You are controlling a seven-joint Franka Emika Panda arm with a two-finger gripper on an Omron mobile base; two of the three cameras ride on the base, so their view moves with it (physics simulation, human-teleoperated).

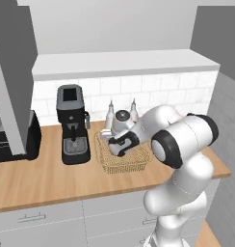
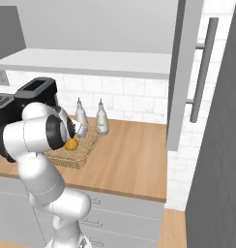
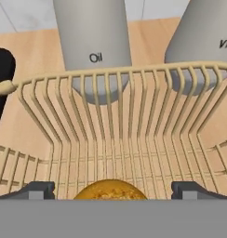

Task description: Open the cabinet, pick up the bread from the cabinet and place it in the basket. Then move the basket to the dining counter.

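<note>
The tan wire basket (image 1: 123,165) stands on the wooden worktop beside the coffee machine. The round golden bread (image 2: 70,144) lies inside it. My gripper (image 1: 113,146) reaches down into the basket and is open. In the hand view the bread (image 3: 110,189) sits low between the two spread fingertips (image 3: 41,189), with a gap on each side, and the basket's far wall (image 3: 124,74) rises behind it. The cabinet (image 2: 180,72) hangs above with its door swung open, its bar handle (image 2: 203,68) facing out. The dining counter is out of view.
A black coffee machine (image 1: 71,123) stands left of the basket. An oil bottle (image 3: 94,46) and a vinegar bottle (image 3: 203,37) stand just behind it. A black appliance (image 1: 16,137) sits at far left under the open door (image 1: 8,96). Grey drawers (image 1: 42,217) run below.
</note>
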